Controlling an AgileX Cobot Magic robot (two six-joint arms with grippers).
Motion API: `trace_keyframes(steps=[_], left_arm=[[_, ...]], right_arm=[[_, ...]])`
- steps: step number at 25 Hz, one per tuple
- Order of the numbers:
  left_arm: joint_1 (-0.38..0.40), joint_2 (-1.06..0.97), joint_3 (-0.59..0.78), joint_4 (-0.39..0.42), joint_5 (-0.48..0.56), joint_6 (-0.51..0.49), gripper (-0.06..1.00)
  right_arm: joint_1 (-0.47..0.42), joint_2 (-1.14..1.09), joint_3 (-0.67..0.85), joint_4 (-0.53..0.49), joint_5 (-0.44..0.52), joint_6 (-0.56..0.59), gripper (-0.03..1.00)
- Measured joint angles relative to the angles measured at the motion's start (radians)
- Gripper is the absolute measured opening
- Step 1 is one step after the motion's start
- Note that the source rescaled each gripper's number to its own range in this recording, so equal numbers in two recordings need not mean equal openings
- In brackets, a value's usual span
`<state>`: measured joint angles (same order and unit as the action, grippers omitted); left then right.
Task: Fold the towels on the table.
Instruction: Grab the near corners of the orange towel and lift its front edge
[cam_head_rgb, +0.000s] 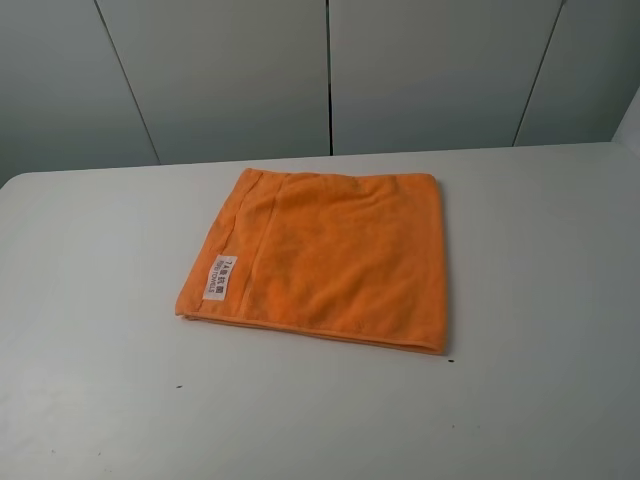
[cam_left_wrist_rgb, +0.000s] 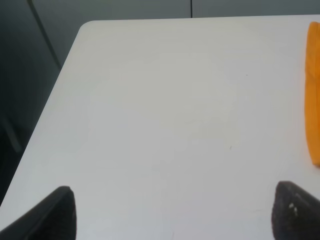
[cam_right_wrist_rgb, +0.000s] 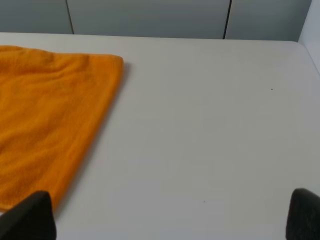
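The orange towel (cam_head_rgb: 325, 255) lies flat in the middle of the white table (cam_head_rgb: 540, 300), with a narrow strip folded along its left side and a white label (cam_head_rgb: 222, 278) on that side. Neither arm shows in the exterior high view. In the left wrist view the left gripper (cam_left_wrist_rgb: 172, 212) is open and empty above bare table, with the towel's edge (cam_left_wrist_rgb: 313, 90) off to one side. In the right wrist view the right gripper (cam_right_wrist_rgb: 172, 217) is open and empty, one fingertip (cam_right_wrist_rgb: 30, 217) over the towel's near corner (cam_right_wrist_rgb: 50, 120).
Grey wall panels (cam_head_rgb: 330, 70) stand behind the table's far edge. The table's rounded far-left corner (cam_left_wrist_rgb: 87, 27) shows in the left wrist view. A few tiny dark specks (cam_head_rgb: 450, 361) dot the tabletop.
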<state>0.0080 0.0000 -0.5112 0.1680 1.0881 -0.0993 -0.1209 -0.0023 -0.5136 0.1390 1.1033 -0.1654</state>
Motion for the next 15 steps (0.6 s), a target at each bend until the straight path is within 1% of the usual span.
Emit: trace_keyframes(steps=[15], left_arm=[[0.0,0.0,0.0,0.0,0.0,0.0,1.0]], right_arm=[[0.0,0.0,0.0,0.0,0.0,0.0,1.0]])
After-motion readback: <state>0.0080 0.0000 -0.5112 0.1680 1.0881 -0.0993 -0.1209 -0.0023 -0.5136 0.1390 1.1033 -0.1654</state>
